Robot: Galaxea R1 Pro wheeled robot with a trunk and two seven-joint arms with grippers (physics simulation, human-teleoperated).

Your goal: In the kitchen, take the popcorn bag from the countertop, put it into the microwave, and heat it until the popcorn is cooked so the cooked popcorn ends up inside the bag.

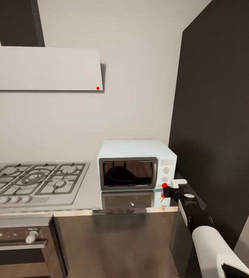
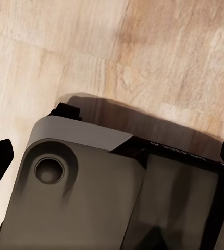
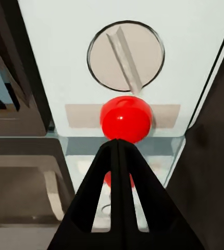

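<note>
Right gripper [image 3: 117,148]: black two-finger claw on a black-and-white arm, fingers pressed together into one wedge, nothing held. Tip touches, or nearly touches, the small round red light [image 3: 126,119] low on the white side panel of the microwave [image 1: 136,164], a small pale mint-blue box with a dark glass door. At twelve o'clock from that light sits a pale round knob [image 3: 125,55] with a raised bar.

Step in hand, as judged: pressing the start button. Best done by a straight, gentle push with the tip centred on the red dome, avoiding the knob above and any slide off the side.

Microwave contents: door closed; a dark rounded shape shows behind the glass, too dim to tell whether it is the tan paper popcorn bag. Popcorn cannot be made out.

Countertop [image 1: 87,199]: long glossy grey steel worktop carrying the microwave, with a grey gas hob [image 1: 33,179] at nine o'clock from it.

Left gripper: dark finger edges show over light wood floor [image 2: 159,57]; its opening cannot be told.
</note>
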